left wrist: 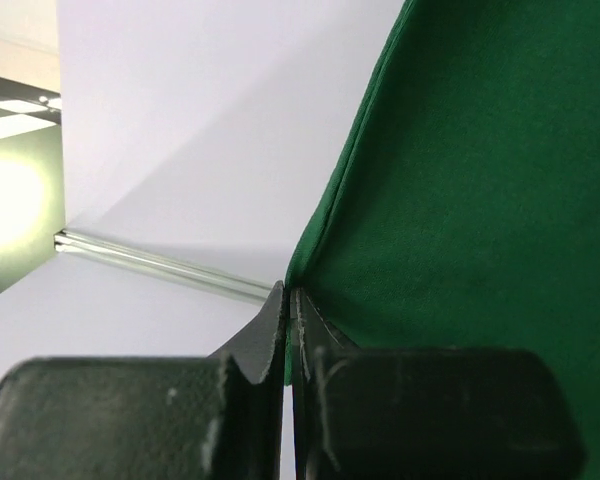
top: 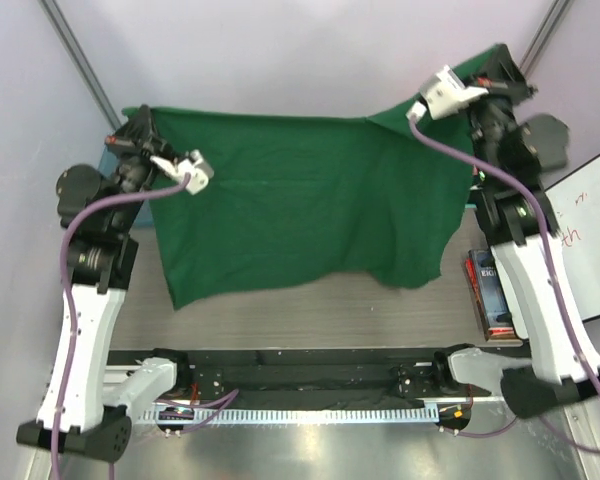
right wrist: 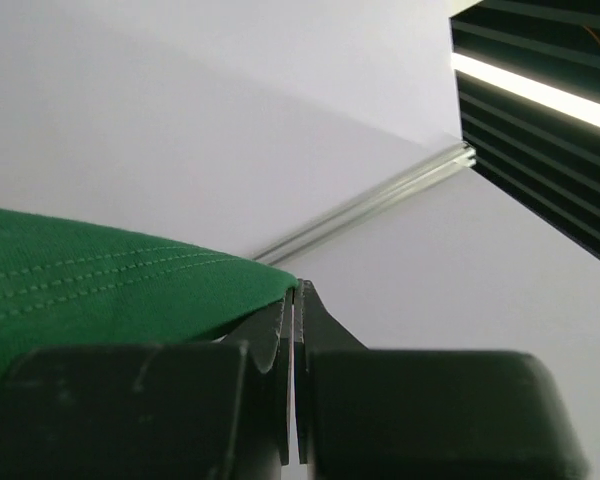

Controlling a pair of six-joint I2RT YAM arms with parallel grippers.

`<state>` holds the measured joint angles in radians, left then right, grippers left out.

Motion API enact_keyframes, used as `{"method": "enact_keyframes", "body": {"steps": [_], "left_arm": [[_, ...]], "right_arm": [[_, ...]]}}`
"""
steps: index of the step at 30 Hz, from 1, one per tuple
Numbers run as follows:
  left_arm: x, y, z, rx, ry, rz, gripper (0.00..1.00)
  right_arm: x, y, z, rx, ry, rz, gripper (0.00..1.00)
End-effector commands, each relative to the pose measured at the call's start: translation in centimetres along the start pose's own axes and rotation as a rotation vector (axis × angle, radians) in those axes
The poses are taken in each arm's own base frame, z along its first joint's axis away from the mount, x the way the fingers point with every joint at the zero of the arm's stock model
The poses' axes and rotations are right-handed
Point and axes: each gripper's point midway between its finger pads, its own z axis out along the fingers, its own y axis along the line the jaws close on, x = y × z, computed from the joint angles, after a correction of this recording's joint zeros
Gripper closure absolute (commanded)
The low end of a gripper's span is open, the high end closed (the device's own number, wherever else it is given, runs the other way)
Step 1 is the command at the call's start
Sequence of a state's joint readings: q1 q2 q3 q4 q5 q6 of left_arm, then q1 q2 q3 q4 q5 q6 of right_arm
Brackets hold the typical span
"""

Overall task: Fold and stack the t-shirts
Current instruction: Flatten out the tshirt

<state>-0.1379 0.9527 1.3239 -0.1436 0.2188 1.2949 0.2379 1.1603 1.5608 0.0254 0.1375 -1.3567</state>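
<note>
Top external view has the dark green t-shirt [top: 300, 200] stretched in the air between the left hand [top: 132, 128] and right hand [top: 502, 65], hanging below both with the table [top: 310, 320] underneath. Only the wrist views show each hand pressed together, pinching a shirt edge. The right one also reveals double stitching [right wrist: 100, 270] beside its fingertips.

Whiteboard [top: 592, 232] at right — red-black box [top: 486, 290] beside it.

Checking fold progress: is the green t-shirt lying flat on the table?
No, the left gripper and right gripper hold the green t-shirt up by its corners.
</note>
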Motion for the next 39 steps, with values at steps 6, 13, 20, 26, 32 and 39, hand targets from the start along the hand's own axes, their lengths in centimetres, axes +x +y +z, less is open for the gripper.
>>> {"method": "enact_keyframes", "body": {"steps": [6, 13, 20, 26, 32, 39], "left_arm": [[6.6, -2.9, 8.8, 0.006, 0.165, 0.111, 1.00], [11.3, -8.0, 14.6, 0.042, 0.212, 0.126, 1.00], [12.2, 4.0, 16.5, -0.439, 0.305, 0.225, 1.00], [9.1, 12.5, 13.0, -0.678, 0.266, 0.236, 1.00], [9.5, 8.2, 11.8, -0.597, 0.267, 0.230, 1.00], [11.1, -9.7, 9.1, -0.161, 0.227, 0.212, 1.00]], "right_arm": [[2.0, 7.3, 9.3, 0.033, 0.003, -0.041, 0.99], [2.9, 12.5, 14.1, 0.028, 0.004, -0.056, 0.99], [1.5, 4.7, 15.7, 0.285, -0.009, -0.098, 0.99], [-1.3, -5.1, 12.7, 0.458, -0.061, -0.123, 0.99], [-1.5, -2.8, 9.5, 0.327, -0.086, -0.105, 0.99], [2.4, 16.2, 1.7, -0.203, -0.045, -0.056, 0.99]]}}
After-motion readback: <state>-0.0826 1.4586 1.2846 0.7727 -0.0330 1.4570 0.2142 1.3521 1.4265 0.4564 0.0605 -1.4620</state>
